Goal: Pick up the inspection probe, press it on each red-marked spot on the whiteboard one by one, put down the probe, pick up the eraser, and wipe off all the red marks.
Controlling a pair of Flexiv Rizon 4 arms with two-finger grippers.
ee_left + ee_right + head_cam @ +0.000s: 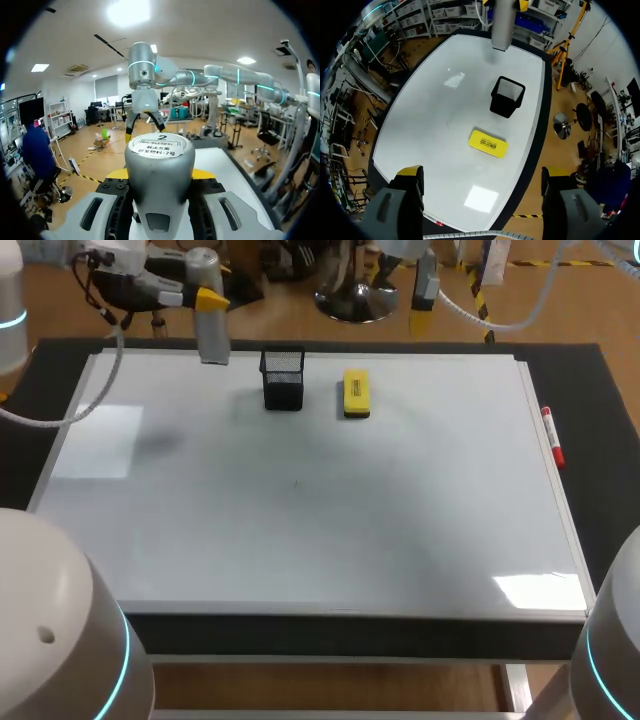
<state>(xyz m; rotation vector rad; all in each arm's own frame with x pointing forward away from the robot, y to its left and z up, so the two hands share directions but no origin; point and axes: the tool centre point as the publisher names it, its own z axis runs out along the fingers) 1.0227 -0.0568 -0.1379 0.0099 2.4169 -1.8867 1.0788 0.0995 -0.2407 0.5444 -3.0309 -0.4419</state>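
The grey cylindrical inspection probe point(212, 330) hangs upright over the back left edge of the whiteboard point(300, 500), with my left gripper point(210, 300) shut on its upper part. In the left wrist view the probe point(159, 165) fills the gap between the yellow-tipped fingers point(116, 174). The yellow eraser point(356, 393) lies flat near the board's back middle, also visible as the eraser point(488, 143) ahead of my right gripper point(482, 172). That gripper point(424, 295) stands open, high behind the board's back edge, holding nothing. I see no red marks on the board.
A black mesh cup point(283, 378) stands just left of the eraser, between it and the probe; the cup point(506, 96) also shows in the right wrist view. A red marker point(552, 437) lies along the board's right frame.
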